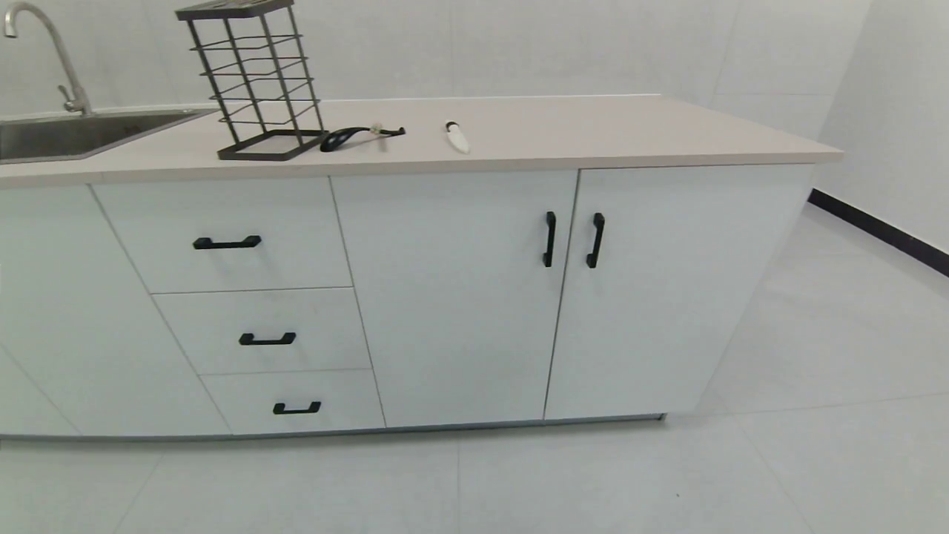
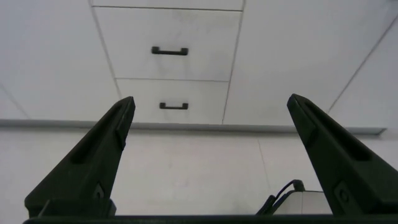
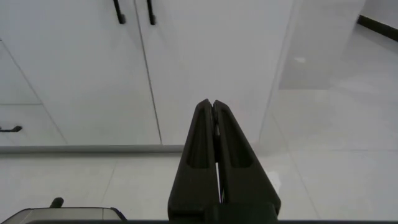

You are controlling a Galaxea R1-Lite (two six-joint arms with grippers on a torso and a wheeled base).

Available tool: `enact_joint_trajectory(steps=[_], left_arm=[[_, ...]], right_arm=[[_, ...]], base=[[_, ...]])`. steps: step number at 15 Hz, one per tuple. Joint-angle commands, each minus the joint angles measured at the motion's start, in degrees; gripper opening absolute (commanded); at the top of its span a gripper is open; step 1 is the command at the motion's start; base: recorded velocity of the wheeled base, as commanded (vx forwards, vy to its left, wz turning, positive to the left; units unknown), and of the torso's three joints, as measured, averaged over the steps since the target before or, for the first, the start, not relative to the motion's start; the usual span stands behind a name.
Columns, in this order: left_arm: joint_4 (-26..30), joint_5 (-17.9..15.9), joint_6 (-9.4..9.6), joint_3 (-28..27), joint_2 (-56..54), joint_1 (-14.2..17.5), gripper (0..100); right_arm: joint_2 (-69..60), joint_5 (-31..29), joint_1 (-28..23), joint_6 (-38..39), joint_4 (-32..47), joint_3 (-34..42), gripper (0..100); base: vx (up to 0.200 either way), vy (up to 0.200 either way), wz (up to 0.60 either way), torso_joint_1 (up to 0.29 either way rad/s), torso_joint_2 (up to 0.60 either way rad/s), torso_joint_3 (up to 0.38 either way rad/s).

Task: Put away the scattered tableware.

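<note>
On the counter lie a black utensil [image 1: 361,135] with a dark scoop end, right beside the foot of a black wire rack [image 1: 256,80], and a small white-handled utensil [image 1: 457,136] a little to its right. My left gripper [image 2: 211,106] is open, held above counter height and facing the lower drawers [image 2: 170,53]. My right gripper [image 3: 213,107] is shut with nothing in it, in front of the cabinet doors [image 3: 134,11].
A steel sink [image 1: 74,132] with a faucet [image 1: 44,44] is set in the counter's left end. Below the beige countertop [image 1: 593,126] are three drawers [image 1: 227,242] and two doors with black handles [image 1: 571,239]. Open tiled floor extends to the right.
</note>
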Motion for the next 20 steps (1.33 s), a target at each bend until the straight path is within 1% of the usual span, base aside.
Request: enact_joint_trajectory(steps=[1, 5, 14, 15, 17, 19, 20], left_arm=[[-0.06, -0.02, -0.11, 0.0, -0.03, 0.03, 100], [0.02, -0.02, -0.02, 0.0, -0.03, 0.03, 100], [0.2, -0.11, 0.24, 0.0, -0.03, 0.03, 100], [0.2, -0.28, 0.95, 0.0, -0.03, 0.03, 100], [0.11, -0.55, 1.3, 0.0, -0.03, 0.03, 100], [0.02, -0.55, 1.56, 0.0, -0.03, 0.03, 100], [0.02, -0.55, 1.56, 0.0, -0.03, 0.03, 100]], right_arm=[[0.3, 0.04, -0.02, 0.0, 0.0, 0.01, 0], [0.3, 0.04, -0.02, 0.0, 0.0, 0.01, 0], [0.39, 0.04, -0.02, 0.0, 0.0, 0.01, 0], [0.39, 0.04, -0.02, 0.0, 0.0, 0.01, 0], [0.39, 0.04, -0.02, 0.0, 0.0, 0.01, 0], [0.39, 0.04, -0.02, 0.0, 0.0, 0.01, 0], [0.39, 0.04, -0.02, 0.0, 0.0, 0.01, 0]], base=[[0.0, 0.0, 0.6, -0.002, 0.0, 0.007], [0.0, 0.0, 0.6, 0.001, 0.0, 0.001], [0.2, 0.0, 0.0, 0.002, 0.0, 0.003], [0.2, 0.2, 0.0, 0.002, 0.0, 0.002], [0.2, 0.2, 0.0, 0.002, 0.0, 0.002], [0.2, 0.0, 0.0, 0.002, 0.0, 0.0], [0.0, 0.0, 0.0, 0.0, 0.0, 0.0]])
